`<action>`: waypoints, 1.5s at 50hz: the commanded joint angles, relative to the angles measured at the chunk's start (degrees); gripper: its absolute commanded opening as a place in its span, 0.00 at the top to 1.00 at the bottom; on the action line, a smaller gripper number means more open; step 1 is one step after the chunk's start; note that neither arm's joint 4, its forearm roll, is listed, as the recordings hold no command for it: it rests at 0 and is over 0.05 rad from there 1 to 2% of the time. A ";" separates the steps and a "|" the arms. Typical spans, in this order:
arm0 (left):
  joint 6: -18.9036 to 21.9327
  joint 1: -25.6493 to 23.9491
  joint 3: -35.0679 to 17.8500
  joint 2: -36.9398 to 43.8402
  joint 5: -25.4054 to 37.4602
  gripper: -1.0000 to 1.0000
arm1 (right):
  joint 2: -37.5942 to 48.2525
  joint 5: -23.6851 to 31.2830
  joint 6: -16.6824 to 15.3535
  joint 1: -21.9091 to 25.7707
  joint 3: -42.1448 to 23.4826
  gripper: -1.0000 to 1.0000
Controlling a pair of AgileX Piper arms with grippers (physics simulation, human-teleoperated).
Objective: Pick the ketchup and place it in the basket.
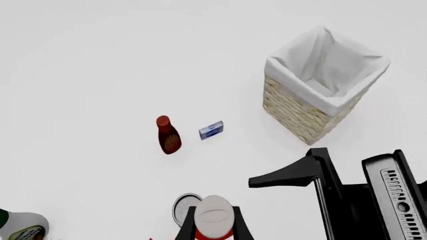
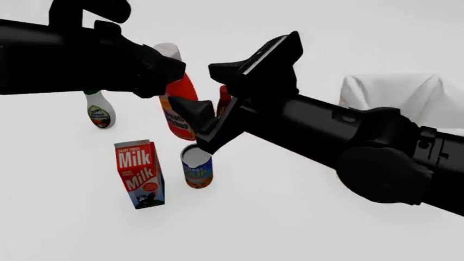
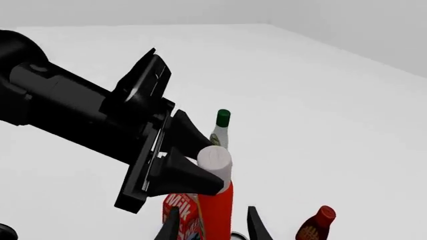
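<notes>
The ketchup is a bright red-orange curved bottle with a white cap and a yellow-orange label. It is held upright in the air above the centre-left of the table, far of the can and the milk carton.

The left gripper has one finger on each side of the ketchup's neck, just below the cap. The fingers appear closed against the neck.

The right gripper is open, with a finger on each side of the bottle body; whether either finger touches it cannot be determined.

The white bottle stands to the left of the ketchup. The dark red bottle stands just to its right.

The basket stands at the far right, well apart from the bottles, with its lined mouth open upward. Bare table surface lies between the basket and the bottles.
</notes>
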 commanded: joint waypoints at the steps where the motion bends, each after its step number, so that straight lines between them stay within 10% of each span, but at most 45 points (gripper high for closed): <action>1: 0.24 -0.19 -0.02 0.26 -0.35 1.00 | 2.02 -0.94 0.38 -0.51 -0.66 0.00; 48: -0.31 -1.29 -2.26 -0.32 2.22 1.00 | 10.04 -8.06 2.92 -1.14 -0.16 0.00; 49: -0.27 -1.28 -2.29 -0.37 2.25 1.00 | 9.23 -8.87 2.87 -1.03 0.64 1.00; 72: -7.31 -8.11 -4.43 -2.72 1.87 1.00 | 6.20 -6.76 2.92 -0.85 2.52 1.00; 73: -8.91 -9.67 -5.89 -3.62 2.23 0.00 | 6.08 -6.66 2.87 -0.90 2.51 1.00; 75: -8.55 -10.08 -6.80 -4.17 2.29 0.00 | 5.98 -6.58 2.85 -0.96 2.50 1.00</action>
